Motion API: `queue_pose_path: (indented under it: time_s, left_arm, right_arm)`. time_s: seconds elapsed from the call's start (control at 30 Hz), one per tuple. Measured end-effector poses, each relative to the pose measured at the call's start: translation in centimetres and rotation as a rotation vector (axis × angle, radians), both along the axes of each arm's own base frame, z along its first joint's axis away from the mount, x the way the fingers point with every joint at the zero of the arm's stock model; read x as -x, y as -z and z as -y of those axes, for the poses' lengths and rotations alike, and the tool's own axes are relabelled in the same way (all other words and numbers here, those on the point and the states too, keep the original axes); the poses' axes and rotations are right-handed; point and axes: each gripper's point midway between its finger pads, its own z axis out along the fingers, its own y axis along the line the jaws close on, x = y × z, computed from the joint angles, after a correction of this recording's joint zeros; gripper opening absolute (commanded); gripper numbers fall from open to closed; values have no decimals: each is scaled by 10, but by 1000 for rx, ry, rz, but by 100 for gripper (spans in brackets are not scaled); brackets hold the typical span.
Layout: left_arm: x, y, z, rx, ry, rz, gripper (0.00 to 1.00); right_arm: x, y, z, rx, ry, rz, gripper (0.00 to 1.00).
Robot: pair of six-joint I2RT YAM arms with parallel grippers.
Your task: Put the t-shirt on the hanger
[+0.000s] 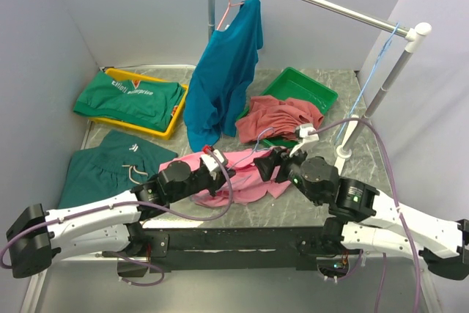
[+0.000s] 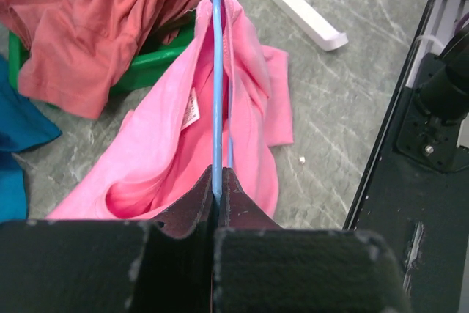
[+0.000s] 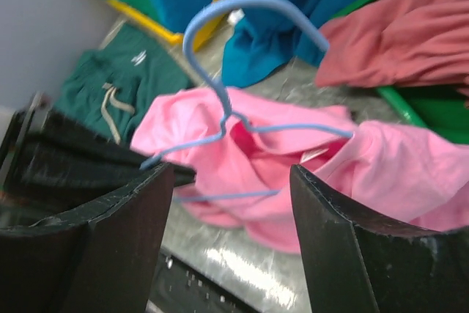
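Left gripper point(image 2: 218, 185) pinches the stiff wire hanger point(image 2: 217, 71), right gripper point(image 3: 231, 174) stands spread, and the t-shirt point(image 2: 168, 144), bunched against that wire at seven o'clock from the green tray point(image 1: 302, 86), looks light and limp, so we would take it by the collar hem.

Teal shirt point(image 1: 220, 71) hangs — rose garment point(image 1: 278, 116) over green tray point(image 1: 306, 86).
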Motion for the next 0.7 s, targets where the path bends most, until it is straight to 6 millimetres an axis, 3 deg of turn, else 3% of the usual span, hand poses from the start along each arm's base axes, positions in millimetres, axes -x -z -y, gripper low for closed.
queue_pose_path:
  time_s: [0.2,0.3,0.37,0.47,0.57,0.7]
  left_arm:
    - [2,-1,9,-12,33,-14,1]
    - [4,8,12,-37,54,-33,1]
    - [6,13,13,-50,67,-43,4]
    - [9,17,14,-62,82,-54,8]
    - [9,18,16,-70,85,-60,13]
    - [11,20,17,-74,98,-71,34]
  right_arm:
    - [-24,-4,-12,25,102,25,68]
    - [-32,2,-15,48,137,28,60]
    - [-36,0,-16,38,158,38,47]
    - [-41,-2,-15,22,195,53,35]
    - [-46,6,-10,26,237,64,17]
    - [-48,28,-4,67,262,65,0]
